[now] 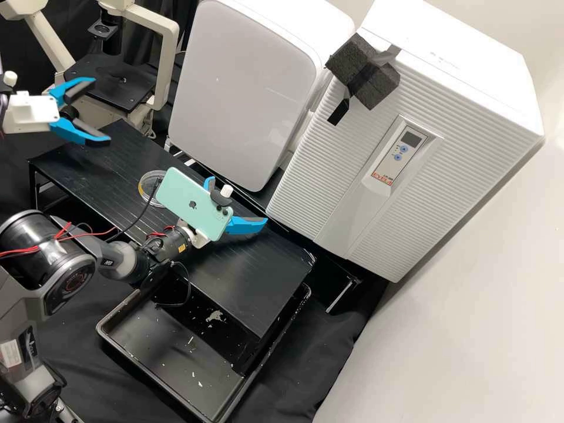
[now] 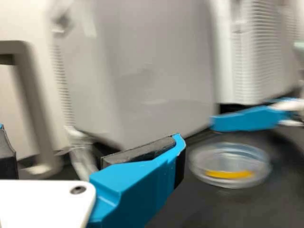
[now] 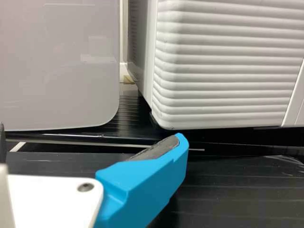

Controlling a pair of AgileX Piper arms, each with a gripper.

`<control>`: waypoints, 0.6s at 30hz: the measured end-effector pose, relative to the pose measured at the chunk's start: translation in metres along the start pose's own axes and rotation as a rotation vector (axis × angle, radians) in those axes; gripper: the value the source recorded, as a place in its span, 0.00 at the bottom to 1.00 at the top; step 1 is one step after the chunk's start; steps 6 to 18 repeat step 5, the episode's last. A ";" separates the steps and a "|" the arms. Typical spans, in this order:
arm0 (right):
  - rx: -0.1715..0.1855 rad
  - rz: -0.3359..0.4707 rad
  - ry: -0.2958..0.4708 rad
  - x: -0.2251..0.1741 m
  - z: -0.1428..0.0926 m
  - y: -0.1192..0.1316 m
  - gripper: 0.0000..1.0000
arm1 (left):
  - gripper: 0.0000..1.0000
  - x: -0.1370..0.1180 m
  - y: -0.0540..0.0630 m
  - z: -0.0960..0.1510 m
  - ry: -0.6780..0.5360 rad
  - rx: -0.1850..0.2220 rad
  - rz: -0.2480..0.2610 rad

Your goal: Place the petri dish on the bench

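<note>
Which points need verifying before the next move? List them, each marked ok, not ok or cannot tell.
1. Petri dish resting on the black bench: ok.
2. Petri dish clear of the bench's edges: ok.
3. Left gripper open, with nothing between its fingers: ok.
4. Right gripper open, with nothing between its fingers: ok.
5. Neither gripper holding the petri dish: ok.
6. Lid fully seated on the petri dish: cannot tell.

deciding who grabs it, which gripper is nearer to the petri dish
Right. The right gripper is a short way from the petri dish; the left gripper hangs farther off, near the beige stand.
</note>
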 end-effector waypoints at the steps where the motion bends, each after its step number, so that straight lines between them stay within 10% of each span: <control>1: 0.000 0.000 0.000 0.000 0.000 0.000 1.00 | 1.00 -0.002 -0.001 -0.004 0.018 -0.007 0.016; 5: 0.000 0.000 0.000 0.000 0.000 0.000 1.00 | 1.00 -0.006 -0.008 -0.023 0.117 -0.087 0.055; 18: 0.000 0.000 0.000 0.000 0.000 0.000 1.00 | 1.00 -0.006 -0.008 -0.023 0.117 -0.087 0.055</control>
